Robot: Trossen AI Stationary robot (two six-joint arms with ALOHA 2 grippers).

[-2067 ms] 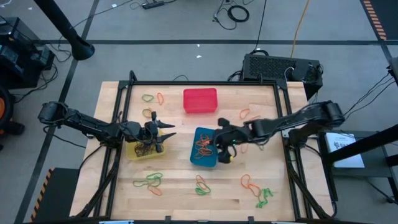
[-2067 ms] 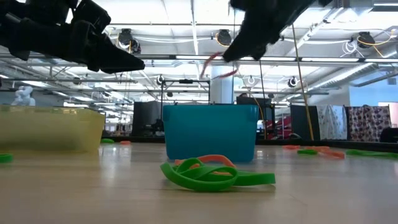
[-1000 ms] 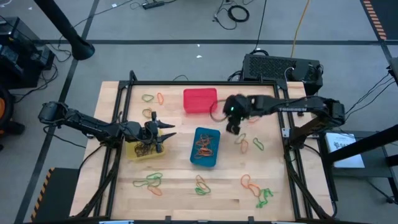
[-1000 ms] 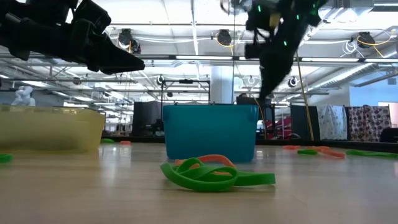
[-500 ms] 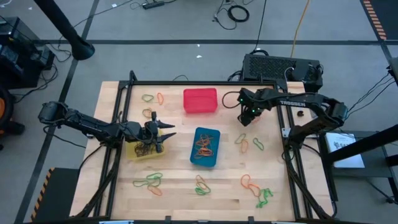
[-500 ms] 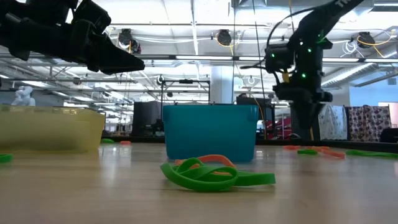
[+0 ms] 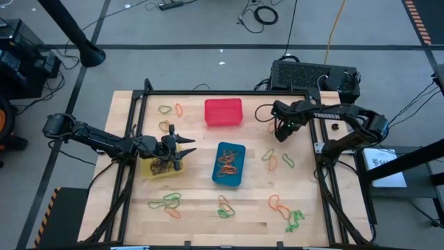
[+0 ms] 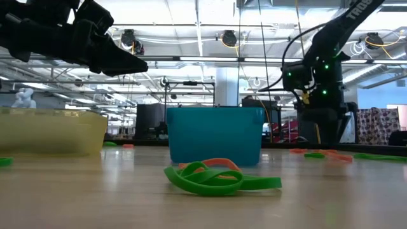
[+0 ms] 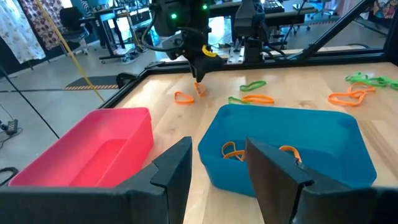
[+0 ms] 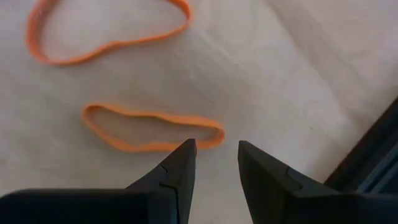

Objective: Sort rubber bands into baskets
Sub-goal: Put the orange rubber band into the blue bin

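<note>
Rubber bands lie loose on the wooden table. Two orange ones [image 10: 152,134] [image 10: 106,31] lie flat at the far right. My right gripper [image 7: 281,133] points down over them, open; the smaller band's end sits just ahead of the gap between its fingertips [image 10: 214,155]. Whether it touches the band, I cannot tell. The blue basket [image 7: 229,164] holds orange bands, and the yellow basket [image 7: 161,167] holds dark ones. The red basket [image 7: 223,112] stands at the far middle. My left gripper [image 7: 179,148] hovers open over the yellow basket, nearly level.
More green and orange bands lie near the front edge [image 7: 166,202] [image 7: 225,207] [image 7: 286,212], right of the blue basket [image 7: 277,160] and at the far left [image 7: 169,110]. A black frame [image 7: 316,139] borders the table just right of my right gripper.
My right gripper has gone from over the right side of the blue basket toward the table's right edge. It has sunk close to the tabletop over the orange bands and tipped until it points down. My left gripper has kept still.
</note>
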